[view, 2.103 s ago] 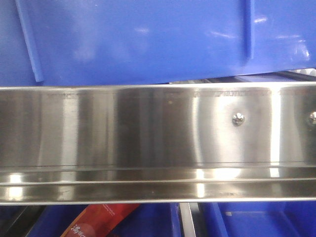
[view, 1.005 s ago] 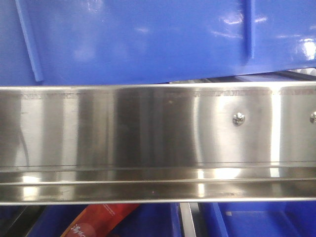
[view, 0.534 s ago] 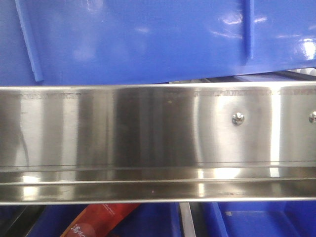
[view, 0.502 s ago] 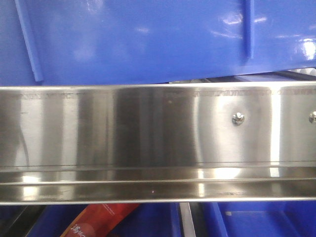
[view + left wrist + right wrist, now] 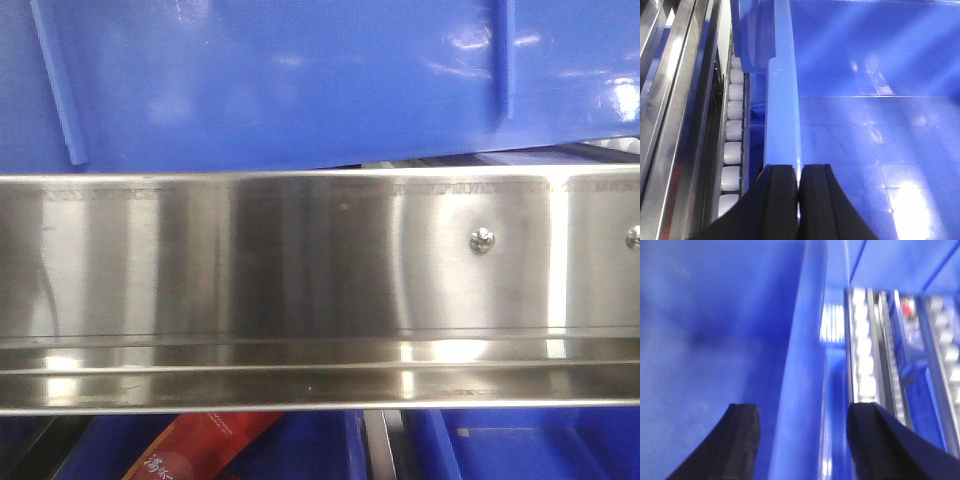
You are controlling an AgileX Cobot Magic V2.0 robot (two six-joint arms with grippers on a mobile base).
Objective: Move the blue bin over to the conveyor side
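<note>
Blue bin [image 5: 300, 90] sits just behind the steel rail [image 5: 300, 260], next to the white rollers [image 5: 732, 150]. Black belt not in view. My left jaws are clenched on its rim [image 5: 782, 125]. Right jaws are spread wide, straddling the opposite rim [image 5: 800, 390], not gripping. Judgement: rigid glossy plastic, slick and bulky; looks empty, so probably light. A one-sided pinch would twist it, so hold the thick rim on both sides. Versus two seconds ago: wall hardly shifted, new glare at right.

White Chinese characters on red packet [image 5: 205, 445]; too blurred to read.
</note>
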